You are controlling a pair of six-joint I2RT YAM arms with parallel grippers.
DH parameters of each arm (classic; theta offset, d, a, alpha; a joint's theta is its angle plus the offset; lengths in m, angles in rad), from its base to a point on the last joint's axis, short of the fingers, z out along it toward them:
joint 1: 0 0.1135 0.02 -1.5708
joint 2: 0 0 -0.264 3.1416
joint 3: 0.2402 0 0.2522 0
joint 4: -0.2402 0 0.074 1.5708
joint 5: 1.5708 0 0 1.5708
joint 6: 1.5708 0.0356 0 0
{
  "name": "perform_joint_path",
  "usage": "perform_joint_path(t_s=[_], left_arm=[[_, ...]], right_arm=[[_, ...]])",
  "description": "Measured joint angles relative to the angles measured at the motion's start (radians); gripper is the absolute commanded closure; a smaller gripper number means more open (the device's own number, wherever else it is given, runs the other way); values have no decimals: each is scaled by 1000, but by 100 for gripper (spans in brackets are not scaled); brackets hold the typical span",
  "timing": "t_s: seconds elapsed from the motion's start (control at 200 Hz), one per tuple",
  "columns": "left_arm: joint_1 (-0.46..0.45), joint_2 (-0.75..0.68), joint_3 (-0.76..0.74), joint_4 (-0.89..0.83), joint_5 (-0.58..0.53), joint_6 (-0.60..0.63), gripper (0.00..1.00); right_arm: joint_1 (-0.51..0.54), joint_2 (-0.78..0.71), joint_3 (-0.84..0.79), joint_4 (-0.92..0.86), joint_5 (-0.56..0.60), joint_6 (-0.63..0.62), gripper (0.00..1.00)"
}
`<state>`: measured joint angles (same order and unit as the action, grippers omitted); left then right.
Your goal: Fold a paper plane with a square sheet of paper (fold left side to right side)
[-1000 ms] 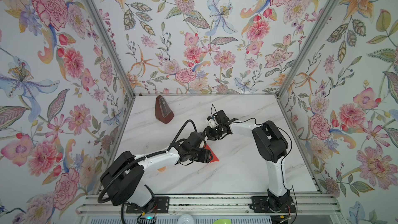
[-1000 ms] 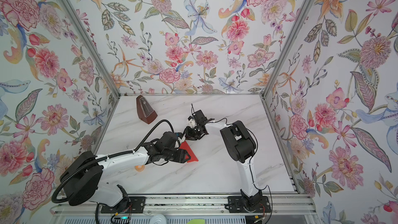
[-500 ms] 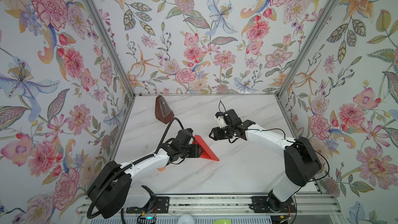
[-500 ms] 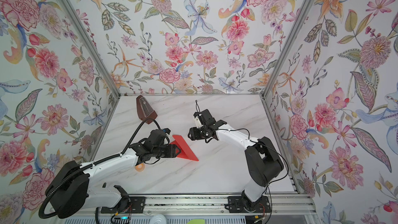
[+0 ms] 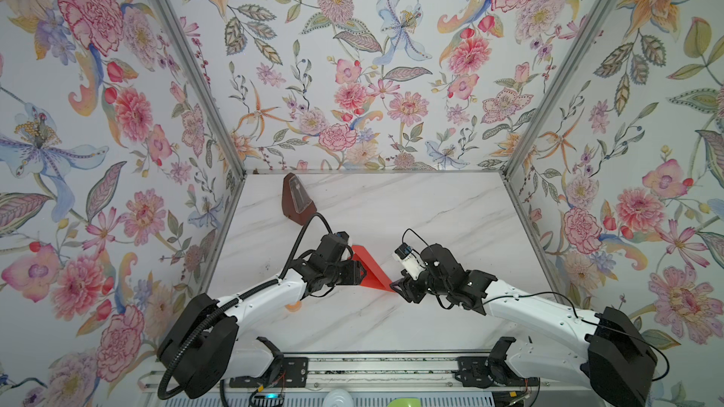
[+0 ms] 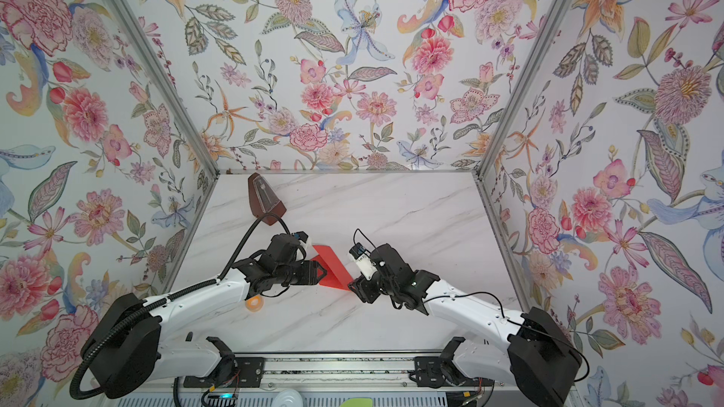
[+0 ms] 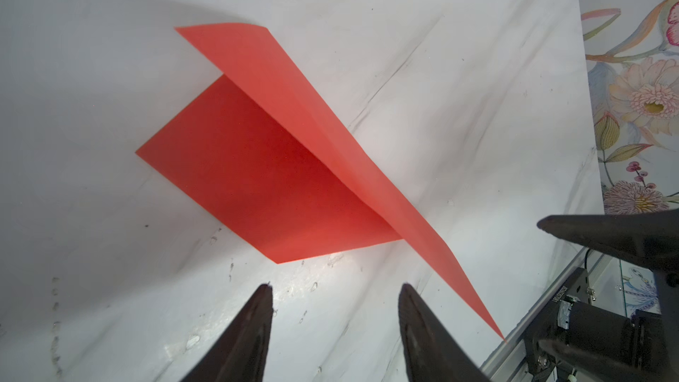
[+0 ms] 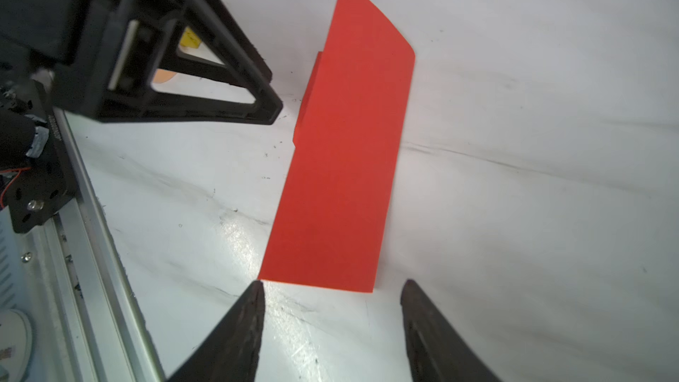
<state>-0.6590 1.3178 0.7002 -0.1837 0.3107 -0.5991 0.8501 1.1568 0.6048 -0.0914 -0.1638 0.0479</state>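
Observation:
The square sheet of paper is bright red and lies folded over in the middle of the marble table. Its lower half lies flat and its upper flap stands partly raised along the crease. My left gripper is open and empty, just short of the sheet's left edge. Open and empty too, my right gripper sits at the near right corner of the sheet, its tips just off the short edge. No paper plane is in view.
A dark brown metronome stands at the back left. A small yellow-orange piece lies under my left arm. The metal rail runs along the table's front edge. Flowered walls close in three sides.
Both grippers have come off the paper. The left one drew back to the left; the right one opened and swung round to the sheet's near right corner. The flap has sprung up.

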Motion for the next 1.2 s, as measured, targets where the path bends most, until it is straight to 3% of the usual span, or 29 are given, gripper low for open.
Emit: perform_joint_path(t_s=[0.22, 0.54, 0.751, 0.996, 1.201], left_arm=[[14, -56, 0, -14, -2, 1, 42], [26, -94, 0, -40, -4, 7, 41], [28, -103, -9, -41, -4, 7, 41], [32, -105, -9, -40, -3, 7, 42], [32, -105, -9, -40, 0, 7, 43]], right_arm=[[106, -61, -140, 183, 56, -114, 35], [138, 51, -148, 315, 105, -195, 69], [147, 67, -148, 344, 120, -207, 80], [152, 73, -143, 350, 120, -214, 100], [159, 130, -103, 329, 103, -209, 100]])
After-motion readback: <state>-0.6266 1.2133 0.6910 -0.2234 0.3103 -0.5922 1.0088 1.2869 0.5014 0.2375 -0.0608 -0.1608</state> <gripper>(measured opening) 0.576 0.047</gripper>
